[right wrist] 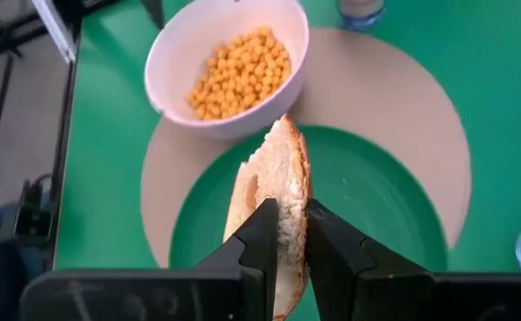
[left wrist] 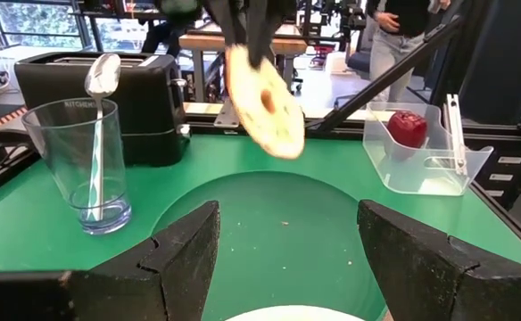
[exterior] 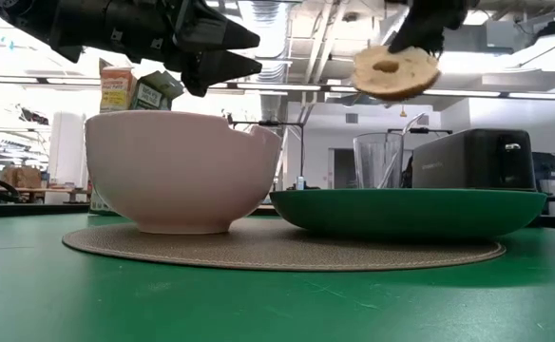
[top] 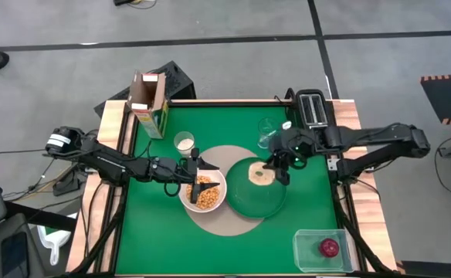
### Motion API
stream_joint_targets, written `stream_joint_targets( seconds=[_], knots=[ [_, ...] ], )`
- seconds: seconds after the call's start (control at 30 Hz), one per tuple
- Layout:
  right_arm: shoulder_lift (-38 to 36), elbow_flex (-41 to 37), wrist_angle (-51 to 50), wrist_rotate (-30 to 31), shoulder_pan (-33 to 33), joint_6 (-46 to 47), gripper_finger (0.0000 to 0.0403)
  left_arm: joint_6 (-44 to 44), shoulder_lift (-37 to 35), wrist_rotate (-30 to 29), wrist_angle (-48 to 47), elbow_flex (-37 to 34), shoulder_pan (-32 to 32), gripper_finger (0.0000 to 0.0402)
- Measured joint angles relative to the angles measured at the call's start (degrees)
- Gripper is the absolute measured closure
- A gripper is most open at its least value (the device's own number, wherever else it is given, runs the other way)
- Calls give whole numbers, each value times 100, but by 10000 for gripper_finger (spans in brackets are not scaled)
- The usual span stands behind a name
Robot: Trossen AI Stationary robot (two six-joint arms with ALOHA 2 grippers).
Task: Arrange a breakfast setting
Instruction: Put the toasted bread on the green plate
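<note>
A white bowl (top: pixel 203 193) of yellow cereal sits on the round tan mat (top: pixel 229 220). The dark-green plate (top: pixel 252 199) lies beside it, partly on the mat. My right gripper (top: pixel 276 166) is shut on the bagel (exterior: pixel 395 71), which hangs well above the plate (exterior: pixel 411 211). My left gripper (top: pixel 191 164) hovers open over the bowl with nothing between its fingers. The spoon (left wrist: pixel 102 80) stands in a clear glass (left wrist: pixel 80 165). The red fruit (top: pixel 330 247) lies in a clear tub (top: pixel 309 251). The cereal box (top: pixel 148 104) stands open at the far left. My right gripper pinches the bagel's two flat faces between its fingers, at the rim part nearest the wrist (right wrist: pixel 289 192). The fingers come slanting down from the table's right side. The bagel stands on edge in the hold, tilted, lifted clear over the plate.
A black toaster (top: pixel 312 108) stands at the far right edge, with the glass (top: pixel 268 133) just in front of it. A small clear glass (top: pixel 184 141) sits near the cereal box. Bare green table lies along the near edge. People stand in the room beyond.
</note>
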Motion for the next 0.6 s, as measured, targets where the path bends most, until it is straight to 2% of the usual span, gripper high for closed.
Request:
stream_joint_targets(
  seconds=[0.2, 0.37, 0.6],
  knots=[
    [77, -739, 1076, -243, -4, 127, 327, -2, 0, -2, 3, 0, 2, 150],
    [286, -1197, 1582, -262, -4, 167, 327, -2, 0, -3, 15, 0, 0, 150],
    [734, -1523, 2324, -252, 0, 230, 327, -2, 4, -4, 23, 0, 0, 150]
  ],
)
